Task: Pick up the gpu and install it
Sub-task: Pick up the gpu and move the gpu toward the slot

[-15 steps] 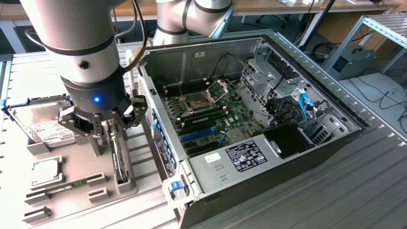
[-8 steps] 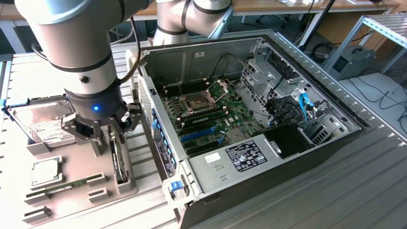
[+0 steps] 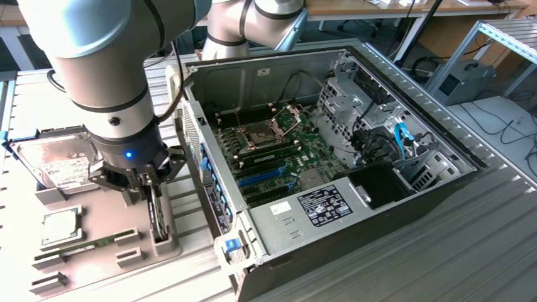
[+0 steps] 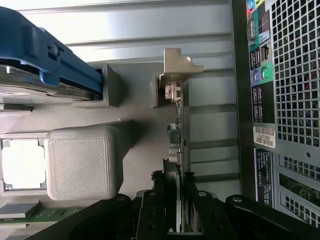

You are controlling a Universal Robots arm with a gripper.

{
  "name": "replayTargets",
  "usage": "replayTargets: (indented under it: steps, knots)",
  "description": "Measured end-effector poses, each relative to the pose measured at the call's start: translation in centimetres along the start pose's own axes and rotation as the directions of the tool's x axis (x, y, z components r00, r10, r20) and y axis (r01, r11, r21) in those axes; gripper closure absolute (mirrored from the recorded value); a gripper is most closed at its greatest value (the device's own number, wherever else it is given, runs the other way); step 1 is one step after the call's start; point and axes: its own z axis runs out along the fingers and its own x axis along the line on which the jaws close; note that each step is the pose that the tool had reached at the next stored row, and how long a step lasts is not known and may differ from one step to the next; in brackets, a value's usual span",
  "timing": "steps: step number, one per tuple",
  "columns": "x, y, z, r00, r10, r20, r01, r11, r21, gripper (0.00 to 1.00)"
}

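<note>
While I am watching both feeds from the remote station, the open computer case [image 3: 394, 245] is lying on its side with the motherboard facing up, and I am taking it as the reference for everything below. Its perforated rear panel with the port cluster [image 4: 295, 100] is showing in the wrist view.

The arm [image 3: 100, 69] is reaching down outside the case, on the rear-panel side.

A grey printed tray [image 3: 109, 214] is lying just beside that rear panel, and it is carrying the loose parts.

A hard drive [image 3: 59, 165] in a blue carrier is resting at the end of the tray farther from the case.

The gpu [image 3: 157, 220] is standing on edge in a slot of the tray, in the row nearest the case and running parallel to the rear panel. In the wrist view I am seeing it edge-on [image 4: 179, 120], with its silver bracket [image 4: 176, 62] at the end away from the camera. It is sitting in the tray, not in the case.

The gripper [image 3: 144, 189] is hanging directly over the card. In the wrist view it [image 4: 175, 200] is straddling the upper edge, and the fingers [image 4: 152, 205] are closing in on both faces, not yet clamped on the gpu.

A square processor chip [image 3: 60, 226] is lying flat on the tray, farther from the case than the card.

A memory stick [image 3: 84, 247] is sitting in a slot next to the chip.
</note>
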Motion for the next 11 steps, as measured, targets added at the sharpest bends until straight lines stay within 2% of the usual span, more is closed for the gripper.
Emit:
replayTargets:
  steps: [6,7,9,11]
  knots:
    - [0.0,0.01,-0.58,1.0000,0.000,-0.0001,0.000,1.0000,0.0001,0.74]
    - [0.0,0.02,-0.91,1.0000,0.000,0.0000,0.000,1.0000,0.0000,0.74]
    - [-0.1,0.06,-2.49,1.0000,0.000,0.0000,0.000,1.0000,-0.0001,0.74]
    - [-0.1,0.06,-2.80,1.0000,0.000,0.0000,0.000,1.0000,0.0000,0.74]
